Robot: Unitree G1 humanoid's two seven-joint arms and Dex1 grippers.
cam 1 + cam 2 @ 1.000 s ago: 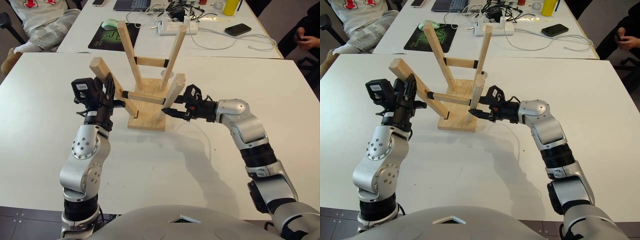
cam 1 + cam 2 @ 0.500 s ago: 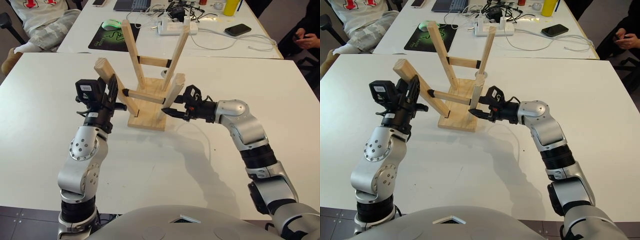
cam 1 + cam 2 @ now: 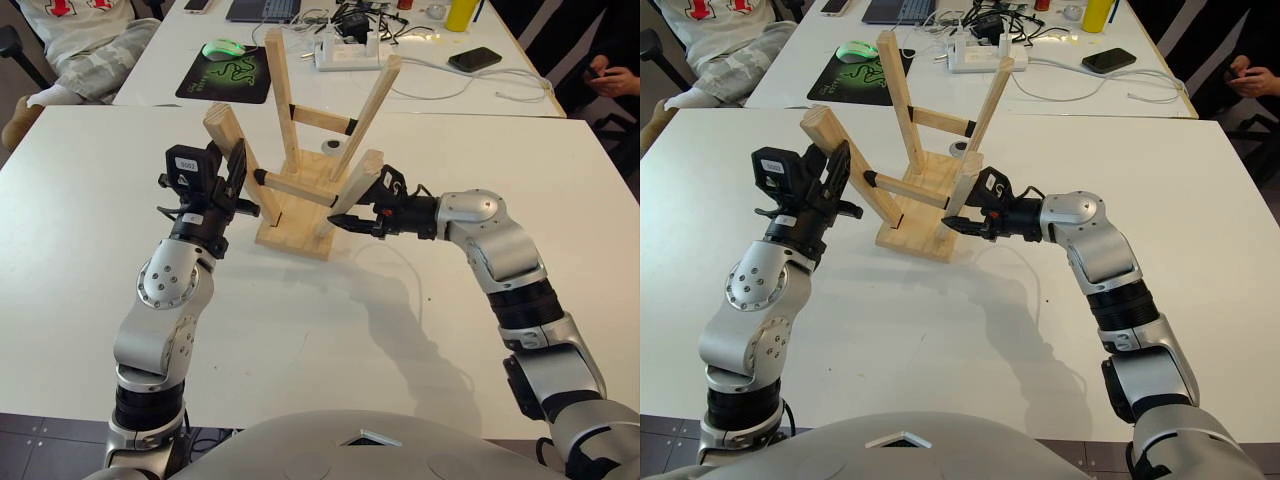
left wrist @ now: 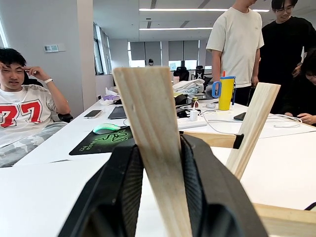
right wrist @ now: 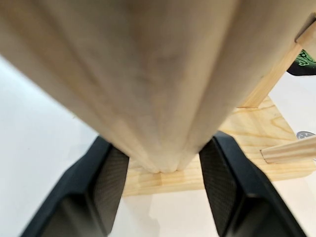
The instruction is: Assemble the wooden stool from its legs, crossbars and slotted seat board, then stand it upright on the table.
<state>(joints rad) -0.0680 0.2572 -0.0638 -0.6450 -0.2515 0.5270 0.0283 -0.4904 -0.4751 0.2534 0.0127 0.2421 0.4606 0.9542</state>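
The pale wooden stool (image 3: 303, 185) sits upturned, seat board (image 3: 290, 238) down on the white table (image 3: 300, 330), four legs splayed upward. The left gripper (image 3: 238, 185) clamps the near-left leg (image 3: 224, 128). The right gripper (image 3: 342, 217) clamps the near-right leg (image 3: 362, 172).

Arms: silver-grey rounded shells, black bands at the joints. The left arm (image 3: 150, 335) carries a round joint cap (image 3: 160, 284) ringed with small screws. Both left gripper (image 3: 232, 172) and right gripper (image 3: 345, 215): black, two-fingered, cross-hatched pads (image 5: 111, 173). Black camera block with white label (image 3: 185, 163) on left wrist; thin black cables at right wrist.
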